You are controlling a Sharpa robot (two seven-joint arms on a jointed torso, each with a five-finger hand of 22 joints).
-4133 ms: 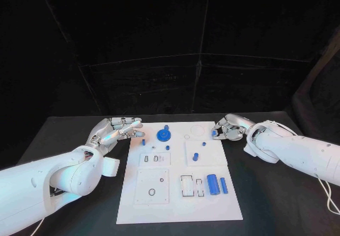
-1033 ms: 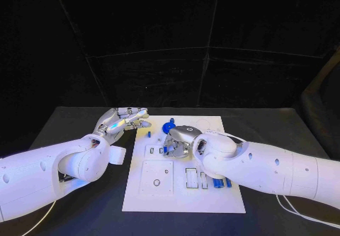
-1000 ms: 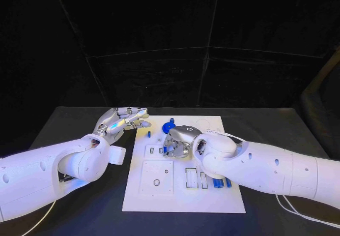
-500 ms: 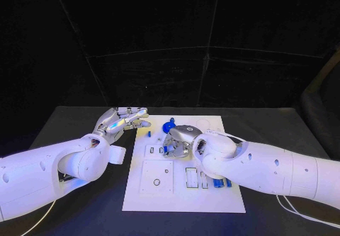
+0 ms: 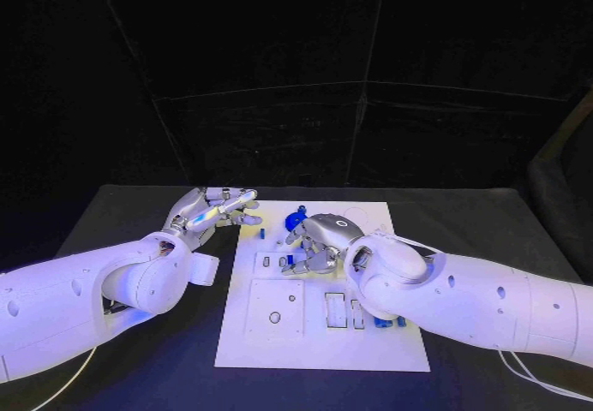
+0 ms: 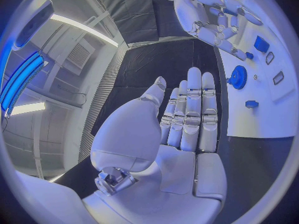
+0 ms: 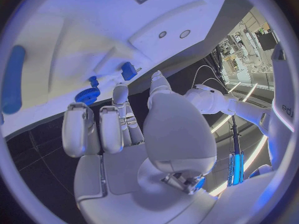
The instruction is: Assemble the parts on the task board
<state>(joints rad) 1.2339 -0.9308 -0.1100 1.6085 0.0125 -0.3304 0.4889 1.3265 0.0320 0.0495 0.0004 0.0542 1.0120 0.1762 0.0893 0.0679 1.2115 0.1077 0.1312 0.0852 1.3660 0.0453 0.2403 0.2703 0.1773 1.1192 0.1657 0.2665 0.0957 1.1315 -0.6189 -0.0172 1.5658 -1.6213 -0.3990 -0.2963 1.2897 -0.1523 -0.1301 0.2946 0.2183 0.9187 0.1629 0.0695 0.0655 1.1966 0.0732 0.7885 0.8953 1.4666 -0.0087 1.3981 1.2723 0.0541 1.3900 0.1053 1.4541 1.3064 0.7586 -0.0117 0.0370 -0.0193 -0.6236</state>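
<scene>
The left hand [image 5: 212, 211] hovers over the black counter [image 5: 148, 342] just off the left edge of the task board [image 5: 278, 347], palm facing sideways and fingers [image 6: 193, 109] stretched out flat and apart, grasping nothing; it sits where it sat a second ago. On the board beside it stands the blue gear [image 5: 293, 222], and the left wrist view shows that gear [image 6: 237, 77] with a small blue block [image 6: 251, 104] lying near it on the white plate. Toward the middle of the board, the right hand [image 5: 319, 242] has changed most: four seconds ago it was out by the board's upper right corner, and it has since swung across to hang low over the upper middle, above the small recessed pockets. Within the last half second it has lifted and tipped slightly, so that its fingers [image 5: 304, 261] now point down at the board. They look parted and released in the right wrist view, with no part between them, though the tips are partly hidden from above and I cannot be sure they touch nothing. Further right, the blue cylinders [image 5: 380, 321] lie near the rectangular slots, mostly covered by the right forearm. My reading is that the right hand has just set a blue block down at the small pockets and is leaving it.
</scene>
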